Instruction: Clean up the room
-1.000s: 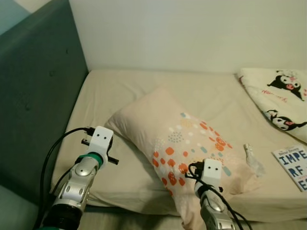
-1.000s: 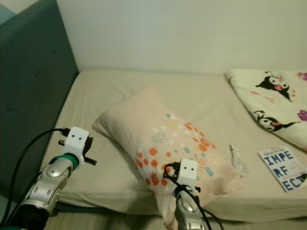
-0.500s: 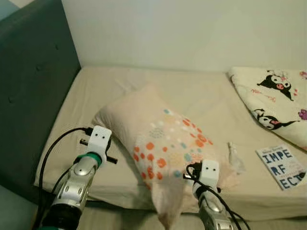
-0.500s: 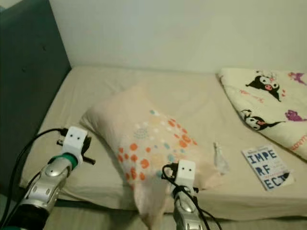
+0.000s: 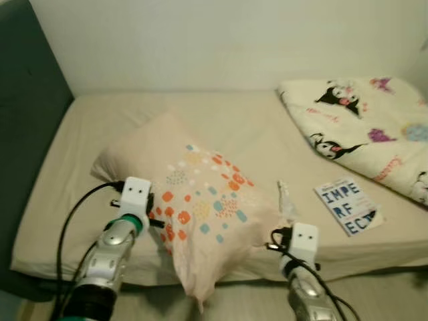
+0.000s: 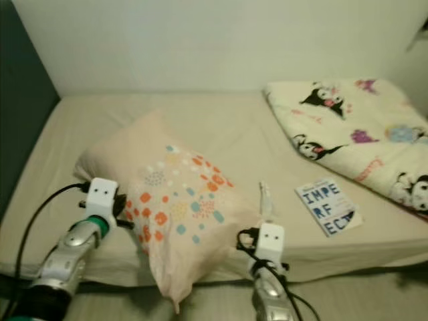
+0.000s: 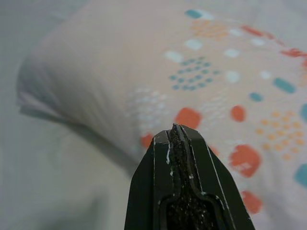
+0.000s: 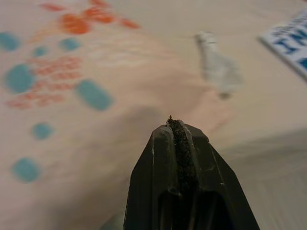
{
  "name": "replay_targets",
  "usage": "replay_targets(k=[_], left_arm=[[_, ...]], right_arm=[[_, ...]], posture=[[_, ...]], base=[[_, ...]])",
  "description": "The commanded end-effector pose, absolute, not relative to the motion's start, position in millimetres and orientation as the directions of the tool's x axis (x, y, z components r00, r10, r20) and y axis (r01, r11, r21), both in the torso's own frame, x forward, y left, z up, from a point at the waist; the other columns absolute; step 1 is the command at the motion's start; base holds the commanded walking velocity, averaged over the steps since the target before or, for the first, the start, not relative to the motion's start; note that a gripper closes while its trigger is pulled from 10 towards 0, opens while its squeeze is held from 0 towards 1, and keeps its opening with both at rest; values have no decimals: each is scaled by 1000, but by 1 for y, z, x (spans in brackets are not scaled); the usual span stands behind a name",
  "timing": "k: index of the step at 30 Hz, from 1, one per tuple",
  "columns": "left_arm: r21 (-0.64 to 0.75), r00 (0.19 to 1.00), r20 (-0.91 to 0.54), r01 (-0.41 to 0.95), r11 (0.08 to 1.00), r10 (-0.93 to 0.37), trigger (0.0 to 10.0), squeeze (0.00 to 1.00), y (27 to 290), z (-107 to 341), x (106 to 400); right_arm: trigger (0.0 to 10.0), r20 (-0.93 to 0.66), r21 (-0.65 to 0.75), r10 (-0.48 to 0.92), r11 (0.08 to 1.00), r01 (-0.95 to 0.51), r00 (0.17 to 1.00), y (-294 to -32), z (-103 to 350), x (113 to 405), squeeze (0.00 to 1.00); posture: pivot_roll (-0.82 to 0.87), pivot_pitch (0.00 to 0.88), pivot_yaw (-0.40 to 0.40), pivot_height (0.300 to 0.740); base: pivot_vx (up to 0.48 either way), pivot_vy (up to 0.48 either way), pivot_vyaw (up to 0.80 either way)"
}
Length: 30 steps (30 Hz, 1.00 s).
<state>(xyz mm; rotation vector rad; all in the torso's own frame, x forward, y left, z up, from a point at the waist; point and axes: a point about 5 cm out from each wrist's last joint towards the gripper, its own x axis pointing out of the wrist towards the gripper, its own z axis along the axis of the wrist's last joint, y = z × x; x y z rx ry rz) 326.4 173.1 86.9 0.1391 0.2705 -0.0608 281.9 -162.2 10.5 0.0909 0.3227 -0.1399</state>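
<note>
Two grippers are raised at the near edge of a bed (image 5: 221,114) covered by a beige sheet. The left gripper (image 7: 176,132) has its black fingers pressed together with nothing between them, and its tip sits just beside the near left face of a pillow (image 5: 194,200). The right gripper (image 8: 173,125) is likewise clenched and empty, and points at the pillow's lower right corner near the mattress edge.

The pillow is cream with orange, teal and white dots. It lies diagonally across the middle of the bed, and its near corner hangs over the front edge of the mattress.

Just beside the pillow's right edge lies a small crumpled clear wrapper (image 5: 286,199) on the sheet. To the right of the wrapper, near the front edge of the bed, lies a book (image 5: 346,205) with a white cover and large dark letters. A folded white blanket (image 5: 364,130) printed with black cartoon figures occupies the far right of the bed. A dark padded headboard (image 5: 27,100) stands at the left end.
</note>
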Motion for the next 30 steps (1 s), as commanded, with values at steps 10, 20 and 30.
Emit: replay_targets(k=[10, 20, 30], left_arm=[[173, 958, -285, 81, 982, -29, 10000, 0, 179, 81, 323], [166, 957, -287, 94, 982, -43, 10000, 0, 171, 76, 317], [186, 959, -281, 86, 979, -31, 10000, 0, 177, 76, 315]], right_arm=[[10000, -333, 90, -112, 985, 150, 936, -162, 10, 284, 0], [10000, -303, 121, -101, 982, 144, 948, -160, 21, 296, 0], [10000, -304, 124, -88, 984, 131, 948, -158, 20, 296, 0]], posture=[[172, 45, 41, 740], [172, 51, 23, 705], [176, 50, 23, 670]], base=[[0, 0, 0], [0, 0, 0], [0, 0, 0]])
